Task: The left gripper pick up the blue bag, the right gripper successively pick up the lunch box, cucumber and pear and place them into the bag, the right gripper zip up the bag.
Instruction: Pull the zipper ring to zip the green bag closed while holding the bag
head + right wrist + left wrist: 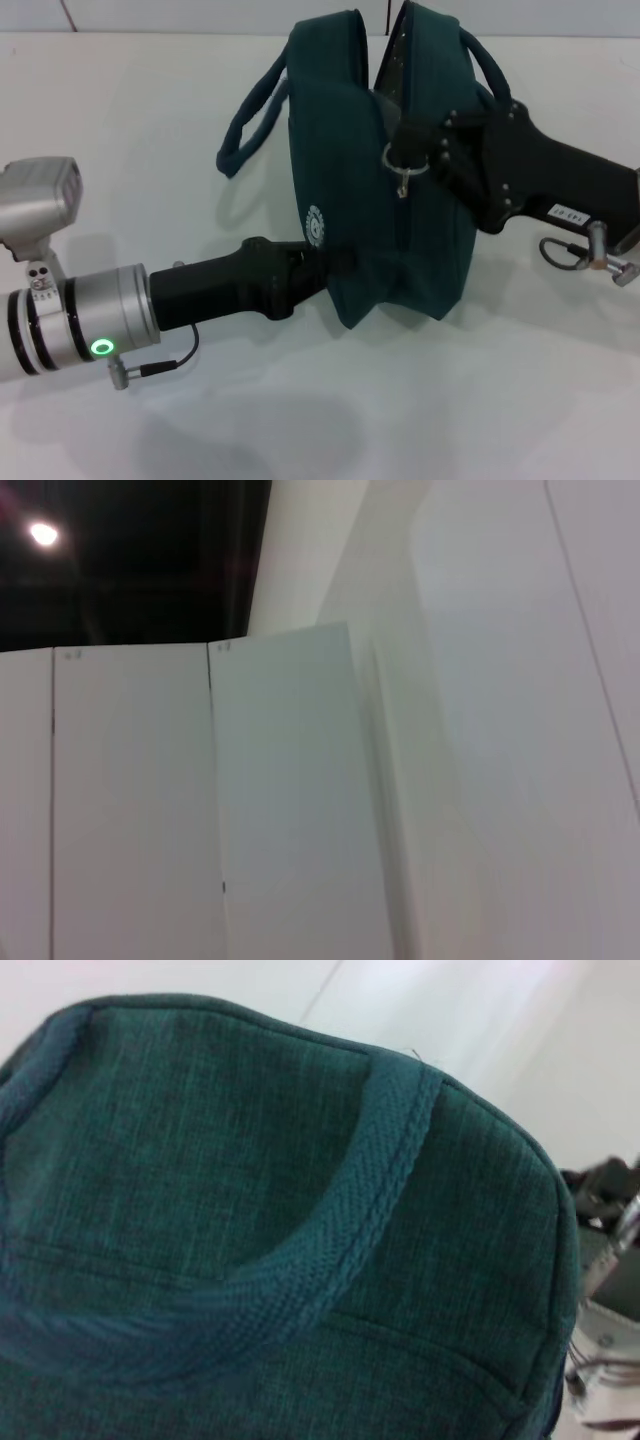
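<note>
The zipping step appears to be in hand. The blue bag (350,180) stands on the white table (300,420), and no lunch box, cucumber or pear shows anywhere outside it, so they are probably already inside, though the bag's interior is hidden.

The left gripper (335,262) reaches in from the robot's left and presses into the bag's lower side, just below the round white logo (316,224). Its fingertips are buried in the fabric, so whether they pinch the cloth or only brace it cannot be told. In the left wrist view the bag's cloth and one loop handle (340,1230) fill nearly everything.

The right gripper (418,150) comes in from the robot's right and sits at the top seam, directly above the ring zipper pull (402,172), which hangs just under its tip. Its fingers look narrowed around the pull's tab, but the grip itself is hard to make out. Beyond the gripper the seam gapes open toward the far end.

The next move likely calls for a steady draw along the seam while the left gripper holds the bag from sliding.

The room shows pale wall panels (280,800) and a dark ceiling with one lamp (42,532).
</note>
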Controlling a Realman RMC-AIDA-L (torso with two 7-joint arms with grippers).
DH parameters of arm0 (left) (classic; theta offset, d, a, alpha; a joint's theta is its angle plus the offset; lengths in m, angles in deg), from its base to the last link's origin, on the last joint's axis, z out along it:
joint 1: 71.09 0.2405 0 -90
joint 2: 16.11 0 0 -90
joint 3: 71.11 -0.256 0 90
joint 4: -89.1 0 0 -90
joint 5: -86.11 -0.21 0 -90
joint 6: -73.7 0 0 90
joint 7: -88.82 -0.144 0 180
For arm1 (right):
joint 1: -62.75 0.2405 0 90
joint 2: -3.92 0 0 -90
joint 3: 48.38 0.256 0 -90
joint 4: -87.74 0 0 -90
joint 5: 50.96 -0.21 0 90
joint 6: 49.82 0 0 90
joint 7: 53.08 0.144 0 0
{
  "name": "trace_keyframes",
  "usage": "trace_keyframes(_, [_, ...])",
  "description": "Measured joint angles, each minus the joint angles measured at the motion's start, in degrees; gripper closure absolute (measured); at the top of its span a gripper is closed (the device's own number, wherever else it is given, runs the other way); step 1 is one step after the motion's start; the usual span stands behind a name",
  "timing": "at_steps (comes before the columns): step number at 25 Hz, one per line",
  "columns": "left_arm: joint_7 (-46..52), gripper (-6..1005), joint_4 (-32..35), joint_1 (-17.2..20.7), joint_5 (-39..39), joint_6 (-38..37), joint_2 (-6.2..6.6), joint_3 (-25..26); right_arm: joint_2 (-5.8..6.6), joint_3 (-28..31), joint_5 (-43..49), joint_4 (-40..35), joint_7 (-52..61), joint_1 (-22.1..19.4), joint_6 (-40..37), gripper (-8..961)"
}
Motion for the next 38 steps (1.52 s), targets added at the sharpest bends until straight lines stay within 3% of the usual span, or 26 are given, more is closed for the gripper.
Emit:
trace_keyframes(11, [-0.3,938,0.2,-1.1,-0.2,0.0,0.16,-6.6,0.00,-0.1,-3.4,0.0,0.0,0.1,0.0,953])
trace_keyframes(18, [-0.3,937,0.2,-1.0,0.2,0.0,0.21,-7.1,0.00,-0.2,-4.4,0.0,0.2,-0.7,-0.7,952])
trace_keyframes(22, [-0.3,937,0.2,-0.7,0.4,0.2,0.21,-6.7,0.13,-0.3,-4.9,-0.1,0.3,-3.1,-3.4,895])
trace_keyframes(28, [-0.3,940,0.2,-0.4,1.3,0.5,0.27,-6.2,0.78,-0.6,-4.8,-0.1,0.3,-9.8,-9.5,810])
trace_keyframes(34, [-0.3,943,0.8,-0.3,1.7,0.7,0.35,-6.2,1.72,-0.7,-3.7,0.6,1.0,-15.1,-14.3,606])
trace_keyframes(38, [-0.3,943,0.8,-0.3,1.8,0.7,0.37,-6.2,2.18,-0.7,-2.0,1.6,3.4,-17.4,-14.8,520])
